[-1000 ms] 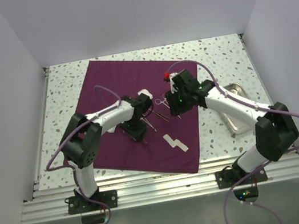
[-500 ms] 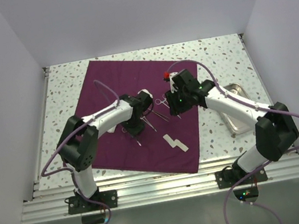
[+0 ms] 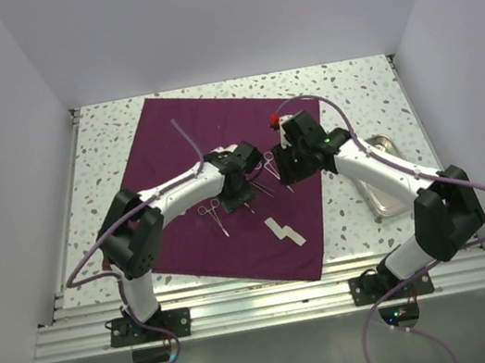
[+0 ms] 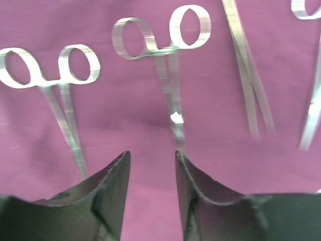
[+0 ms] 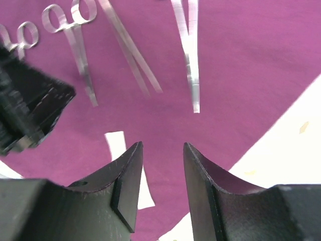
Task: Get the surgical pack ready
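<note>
The purple cloth (image 3: 174, 137) lies flat mid-frame, looks soft and floppy under thin, slippery clamps (image 4: 161, 48), so grab a corner; left gripper (image 4: 151, 156) and right gripper (image 5: 162, 147) jaws sit partly apart, holding nothing.

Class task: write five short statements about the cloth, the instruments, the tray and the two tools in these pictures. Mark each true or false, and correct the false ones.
1. The purple cloth lies spread open on the table. True.
2. The left tool grips a clamp. False: its jaws stand apart with nothing between them, and the clamps lie loose on the cloth.
3. The metal tray sits on the cloth. False: it sits on the bare table, to the cloth's right.
4. Some white gauze pieces lie on the cloth. True.
5. The right tool holds nothing. True.
</note>
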